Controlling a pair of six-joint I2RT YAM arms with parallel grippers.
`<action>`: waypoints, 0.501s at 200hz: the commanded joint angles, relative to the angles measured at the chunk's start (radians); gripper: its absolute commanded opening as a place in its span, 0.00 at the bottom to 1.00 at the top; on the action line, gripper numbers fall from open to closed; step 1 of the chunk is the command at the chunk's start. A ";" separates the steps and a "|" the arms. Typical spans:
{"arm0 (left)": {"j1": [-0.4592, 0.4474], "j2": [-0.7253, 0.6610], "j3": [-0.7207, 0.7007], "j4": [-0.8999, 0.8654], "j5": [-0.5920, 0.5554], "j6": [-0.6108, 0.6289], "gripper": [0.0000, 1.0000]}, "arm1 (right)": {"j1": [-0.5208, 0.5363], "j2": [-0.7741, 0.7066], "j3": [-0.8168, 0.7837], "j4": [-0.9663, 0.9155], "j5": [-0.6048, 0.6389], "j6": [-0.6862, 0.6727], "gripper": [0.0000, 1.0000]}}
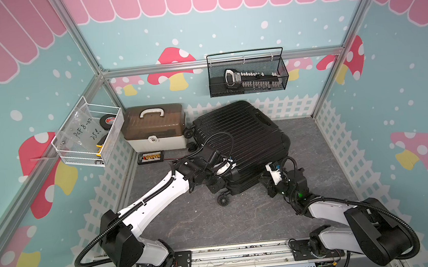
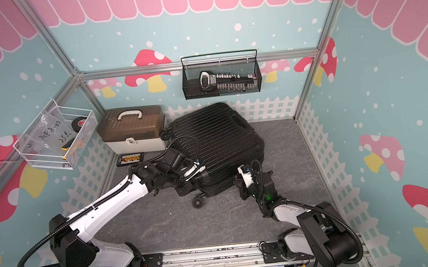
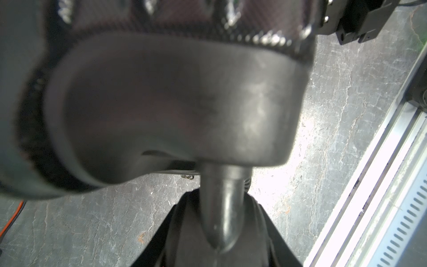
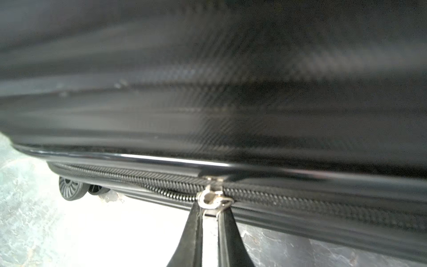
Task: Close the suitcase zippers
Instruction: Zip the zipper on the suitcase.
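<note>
The suitcase (image 1: 236,134) lay flat mid-surface (image 1: 241,221), toward the back edge. The right fingers (image 4: 227,235) pinched the zipper pull (image 4: 210,198) — best drawn steadily along the zippers (image 4: 300,198), never outward — while the left fingers (image 3: 182,233), grip unreadable, sat at its near corner.

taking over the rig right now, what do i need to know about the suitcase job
Left gripper: looks closed on the suitcase at its near wheel corner.
Right gripper: shut on the zipper pull on the side seam.
Done: suitcase folded shut, zipper meshed on one side of the pull.
To do: zipper is split open toward the wheel; probably pull that way.
</note>
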 commanded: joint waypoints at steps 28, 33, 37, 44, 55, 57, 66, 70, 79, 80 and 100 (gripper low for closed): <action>-0.026 -0.065 0.020 0.051 0.032 -0.036 0.00 | -0.004 -0.064 -0.044 0.102 0.011 -0.009 0.00; -0.026 -0.065 0.018 0.055 0.026 -0.040 0.00 | -0.004 -0.070 -0.049 0.102 0.011 -0.008 0.00; -0.026 -0.065 0.018 0.059 0.020 -0.043 0.00 | -0.004 -0.076 -0.053 0.100 0.012 -0.008 0.00; -0.025 -0.065 0.018 0.064 0.004 -0.048 0.00 | -0.004 -0.083 -0.060 0.101 0.013 -0.006 0.00; -0.024 -0.066 0.018 0.071 -0.024 -0.057 0.00 | -0.004 -0.096 -0.071 0.095 0.018 -0.003 0.00; -0.025 -0.066 0.018 0.071 -0.027 -0.057 0.00 | -0.004 -0.100 -0.073 0.094 0.018 -0.003 0.00; -0.024 -0.066 0.018 0.072 -0.022 -0.055 0.00 | -0.004 -0.106 -0.079 0.089 0.022 -0.004 0.00; -0.026 -0.066 0.017 0.072 -0.015 -0.051 0.01 | -0.004 -0.109 -0.082 0.089 0.025 -0.004 0.03; -0.026 -0.070 0.012 0.071 0.003 -0.041 0.01 | -0.004 -0.110 -0.084 0.087 0.030 -0.005 0.09; -0.026 -0.070 0.012 0.070 0.005 -0.041 0.01 | -0.004 -0.110 -0.084 0.087 0.030 -0.005 0.09; -0.026 -0.077 0.000 0.069 0.027 -0.029 0.01 | -0.004 -0.099 -0.074 0.082 0.030 -0.009 0.19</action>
